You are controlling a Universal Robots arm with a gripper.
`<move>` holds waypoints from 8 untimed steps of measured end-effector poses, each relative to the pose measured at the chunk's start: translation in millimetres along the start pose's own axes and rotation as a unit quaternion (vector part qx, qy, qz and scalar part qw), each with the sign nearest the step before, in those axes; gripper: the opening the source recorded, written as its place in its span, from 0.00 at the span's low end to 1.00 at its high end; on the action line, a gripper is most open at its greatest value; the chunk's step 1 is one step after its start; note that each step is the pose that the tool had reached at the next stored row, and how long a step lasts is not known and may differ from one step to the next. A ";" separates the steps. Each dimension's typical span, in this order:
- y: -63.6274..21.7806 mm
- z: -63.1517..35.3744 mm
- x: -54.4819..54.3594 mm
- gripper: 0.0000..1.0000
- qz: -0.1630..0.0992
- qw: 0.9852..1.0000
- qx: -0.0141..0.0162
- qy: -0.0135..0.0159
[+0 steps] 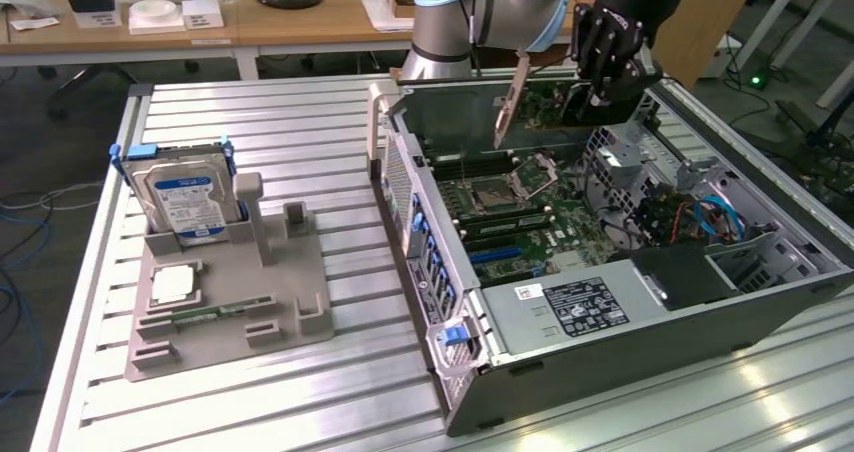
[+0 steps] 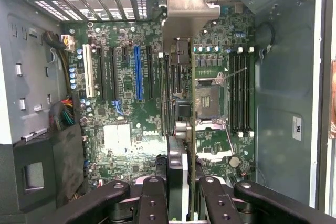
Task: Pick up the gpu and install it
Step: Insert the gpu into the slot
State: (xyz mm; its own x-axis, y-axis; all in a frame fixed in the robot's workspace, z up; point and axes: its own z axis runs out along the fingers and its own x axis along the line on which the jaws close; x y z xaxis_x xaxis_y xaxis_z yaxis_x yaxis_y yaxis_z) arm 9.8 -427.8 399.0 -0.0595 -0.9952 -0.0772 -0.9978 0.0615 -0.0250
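The gpu (image 1: 534, 100) (image 2: 181, 129) hung in the air in the upper right of the exterior view, above the far end of the open computer case (image 1: 601, 372). It was roughly upright, its pale metal bracket (image 1: 507, 107) toward the exterior view's left. The gripper (image 1: 585, 102) (image 2: 182, 187) was clamped on it, one black finger (image 2: 152, 198) pressed to each face of the card. In the wrist view the card appeared edge-on, running down the centre line between the fingers, with the bracket (image 2: 186, 9) at its far end near the case's rear slot openings.

Below the card lay the green motherboard (image 1: 534, 242) (image 2: 126, 103). The card was clear of it, not seated in any slot. In the wrist view it sat between the blue expansion slot (image 2: 137, 72) and the CPU socket (image 2: 210, 98), over the dark slots beside the socket.

A labelled power supply (image 1: 574, 307) filled the near end of the case, in the lower middle of the exterior view.

Well apart, at the exterior view's left, a grey holder (image 1: 267, 312) rested on the ribbed metal table (image 1: 267, 112). A silver hard drive (image 1: 187, 197) with a blue-and-white label stood upright in it.
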 end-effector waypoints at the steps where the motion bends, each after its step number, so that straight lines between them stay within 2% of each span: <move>1: 0.0 0.0 0.0 0.28 0.000 1.000 0.000 0.000; 8: 0.5 0.0 0.0 0.28 0.000 1.000 0.000 0.000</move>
State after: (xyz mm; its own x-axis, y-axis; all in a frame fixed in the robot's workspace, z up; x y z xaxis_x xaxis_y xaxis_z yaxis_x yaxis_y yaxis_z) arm 9.3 -427.8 399.0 -0.0596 -0.9952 -0.0772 -0.9978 0.0617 -0.0250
